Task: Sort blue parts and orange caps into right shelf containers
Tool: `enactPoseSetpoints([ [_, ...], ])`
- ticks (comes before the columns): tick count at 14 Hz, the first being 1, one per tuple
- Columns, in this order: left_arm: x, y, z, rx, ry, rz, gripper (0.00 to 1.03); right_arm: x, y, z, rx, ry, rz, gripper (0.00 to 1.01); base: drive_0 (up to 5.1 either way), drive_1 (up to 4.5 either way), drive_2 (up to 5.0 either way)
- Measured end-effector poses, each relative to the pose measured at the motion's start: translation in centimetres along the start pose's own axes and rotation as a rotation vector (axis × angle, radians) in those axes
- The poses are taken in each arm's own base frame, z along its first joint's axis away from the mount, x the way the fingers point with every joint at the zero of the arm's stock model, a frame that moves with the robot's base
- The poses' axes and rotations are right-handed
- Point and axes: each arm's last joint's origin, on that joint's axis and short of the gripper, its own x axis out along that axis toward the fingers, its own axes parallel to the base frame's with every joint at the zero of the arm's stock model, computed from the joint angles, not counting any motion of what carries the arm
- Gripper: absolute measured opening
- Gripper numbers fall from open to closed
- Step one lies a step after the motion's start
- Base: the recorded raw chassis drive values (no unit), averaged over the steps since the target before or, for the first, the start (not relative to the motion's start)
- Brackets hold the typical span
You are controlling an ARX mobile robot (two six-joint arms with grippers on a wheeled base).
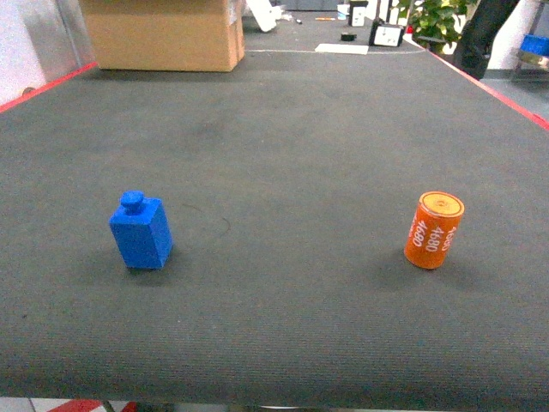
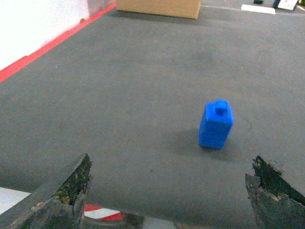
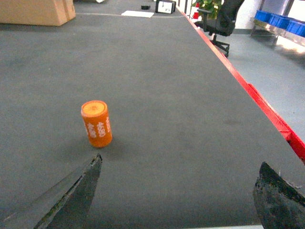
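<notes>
A blue part (image 1: 141, 230), a block with a short knob on top, stands on the left of the dark grey table (image 1: 283, 129). An orange cap (image 1: 434, 229), a cylinder with white digits, stands on the right. Neither gripper shows in the head view. In the left wrist view my left gripper (image 2: 170, 164) is open and empty near the table's front edge, with the blue part (image 2: 216, 124) ahead and slightly right. My right gripper (image 3: 180, 162) is open and empty, and the orange cap (image 3: 96, 123) stands just beyond its left finger. Blue containers (image 3: 281, 21) sit on a shelf far right.
A large cardboard box (image 1: 163, 34) stands at the table's far left. Red strips (image 3: 267, 107) mark the table's side edges. Beyond the far right corner are a black office chair (image 3: 221, 21), a plant (image 1: 437, 17) and small items (image 1: 386, 34).
</notes>
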Motion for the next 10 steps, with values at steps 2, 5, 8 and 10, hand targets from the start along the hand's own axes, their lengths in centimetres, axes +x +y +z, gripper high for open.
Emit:
enactPoseSetpoints([
  [2, 2.6, -1.6, 2.6, -0.029, -0.061, -0.027, 0.98, 2.4, 1.1, 2.4, 0.016, -0.059, 0.03, 0.98, 0.0, 0.0, 0.0],
  [5, 9.0, -4.5, 3.8, -0.027, -0.019, -0.128, 0.98, 9.6, 3.7, 4.3, 0.028, -0.054, 0.092, 0.98, 0.0, 0.0, 0.0],
  [8, 12.0, -5.6, 3.0, -0.007, 0.037, -0.136, 0.98, 12.9, 5.0, 3.2, 0.006, 0.021, 0.113, 0.98, 0.0, 0.0, 0.0],
  [10, 14.8, -6.6, 1.3, 0.017, 0.114, -0.141, 0.98, 16.1, 6.3, 1.0, -0.027, 0.125, 0.133, 0.98, 0.0, 0.0, 0.0],
])
